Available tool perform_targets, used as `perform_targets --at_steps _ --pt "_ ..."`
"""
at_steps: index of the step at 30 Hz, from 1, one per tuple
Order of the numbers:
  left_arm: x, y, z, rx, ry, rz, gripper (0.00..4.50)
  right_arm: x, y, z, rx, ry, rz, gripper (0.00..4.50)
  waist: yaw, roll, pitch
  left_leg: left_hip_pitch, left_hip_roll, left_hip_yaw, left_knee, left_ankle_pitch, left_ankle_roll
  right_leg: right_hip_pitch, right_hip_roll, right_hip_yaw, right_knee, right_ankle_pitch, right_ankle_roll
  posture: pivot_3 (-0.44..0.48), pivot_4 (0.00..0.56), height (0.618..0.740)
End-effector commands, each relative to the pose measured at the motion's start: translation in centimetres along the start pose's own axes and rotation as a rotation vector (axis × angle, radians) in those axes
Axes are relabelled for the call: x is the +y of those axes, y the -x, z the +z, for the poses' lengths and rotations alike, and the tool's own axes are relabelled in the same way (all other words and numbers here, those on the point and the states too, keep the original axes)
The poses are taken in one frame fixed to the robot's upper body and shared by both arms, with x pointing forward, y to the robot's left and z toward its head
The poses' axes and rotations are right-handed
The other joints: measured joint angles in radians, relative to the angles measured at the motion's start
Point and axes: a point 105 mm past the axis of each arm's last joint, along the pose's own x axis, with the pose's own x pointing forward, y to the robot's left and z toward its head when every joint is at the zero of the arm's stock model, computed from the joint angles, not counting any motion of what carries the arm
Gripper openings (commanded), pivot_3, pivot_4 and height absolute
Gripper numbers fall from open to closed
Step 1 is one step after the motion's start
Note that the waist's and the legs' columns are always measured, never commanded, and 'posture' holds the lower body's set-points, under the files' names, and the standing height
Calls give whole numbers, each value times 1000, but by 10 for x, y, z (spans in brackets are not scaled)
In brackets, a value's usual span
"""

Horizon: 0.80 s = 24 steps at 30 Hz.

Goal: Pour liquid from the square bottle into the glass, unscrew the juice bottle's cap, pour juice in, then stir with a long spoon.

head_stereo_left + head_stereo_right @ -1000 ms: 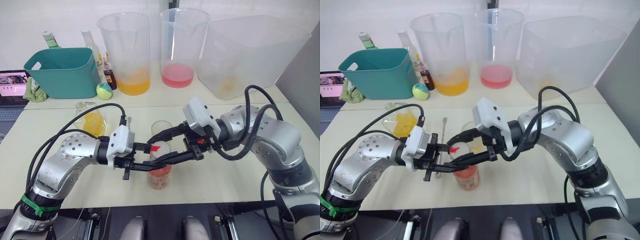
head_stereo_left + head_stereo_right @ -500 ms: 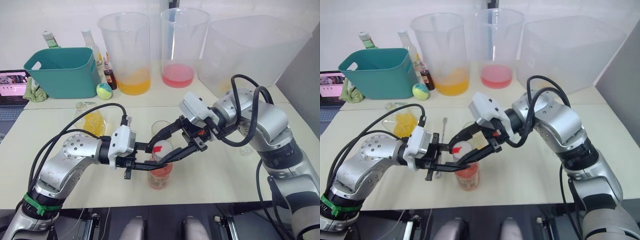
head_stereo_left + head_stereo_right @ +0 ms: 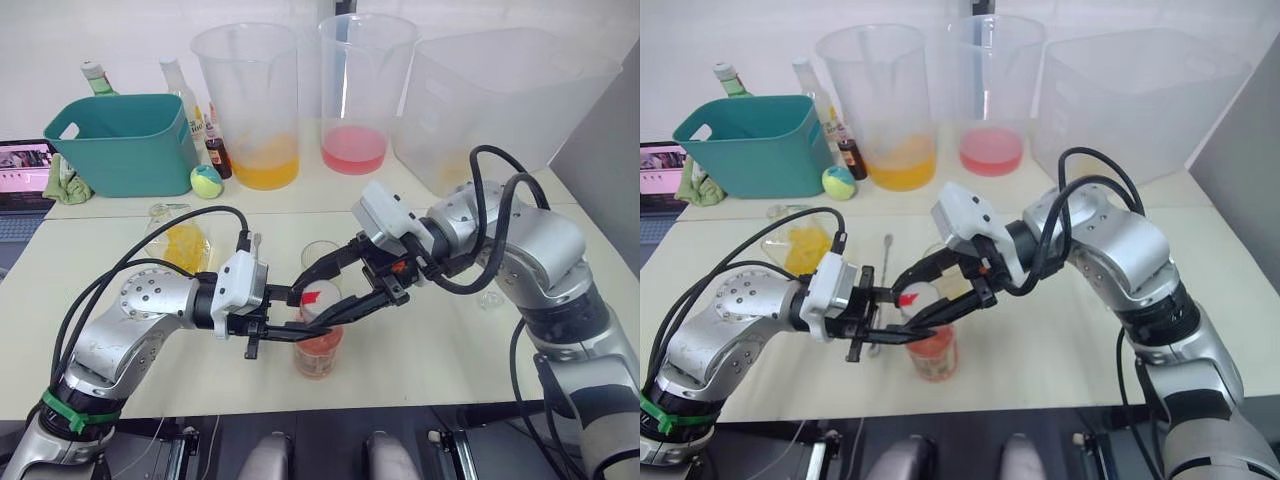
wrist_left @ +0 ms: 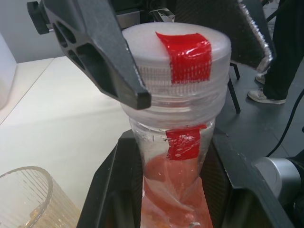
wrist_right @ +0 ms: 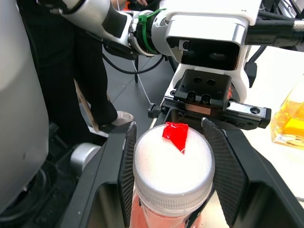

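Left eye view: my 2 arms meet over the near edge of the table (image 3: pixel 120 262). My left arm reaches in from the left, forearm level, and my left gripper (image 3: pixel 297 317) is clamped on the juice bottle (image 3: pixel 319 345), which stands upright near the table's front edge. My right arm bends at the elbow and comes in from the right, its right gripper (image 3: pixel 318 293) angled down toward the bottle's top, 1 black finger on each side of the juice bottle's cap (image 3: pixel 321 298). The glass (image 3: pixel 321 256) stands just behind the bottle. The square bottle (image 3: pixel 181 240) sits well to the left, and the long spoon (image 3: pixel 256 245) lies between it and the glass.

Left wrist view: my 2 fingers press the bottle's neck from both sides, below the white cap with its red mark. A right-gripper finger (image 4: pixel 95 45) touches the cap's edge.

Right wrist view: my jaws bracket the cap; whether they grip it or stand just off it I cannot tell.
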Motion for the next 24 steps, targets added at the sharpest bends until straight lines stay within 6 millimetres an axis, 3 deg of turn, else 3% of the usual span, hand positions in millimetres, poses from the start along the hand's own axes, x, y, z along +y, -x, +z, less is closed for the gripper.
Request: perform_targets --at_steps 1,9,16,20,24 --pt "-6 5 -22 94 75 -16 1240 1 20 33 -85 108 -76 1693 0 0 0 -1 0 0 0 0 0 -1 0 0 0 0 0 0 150 729" --pt "-9 5 -24 97 81 -22 1240 4 25 50 -156 118 -87 1693 -3 0 0 -1 0 0 0 0 0 -2 0 1 1 0 -1 0 150 729" --pt "-10 5 -24 96 81 -25 1240 3 33 43 -136 85 -149 1693 -2 0 0 1 0 2 -1 0 0 -1 0 1 1 0 -1 0 150 729" --pt "-11 4 -25 94 78 -24 1240 -9 66 4 -62 -35 -384 1693 3 0 0 1 0 3 0 0 0 2 0 0 -1 0 -1 0 150 729" --pt "-11 5 -25 90 74 -23 1240 -1 102 -62 52 -214 -661 1693 4 0 0 1 0 4 -1 0 1 2 0 0 -1 0 -1 0 150 729"
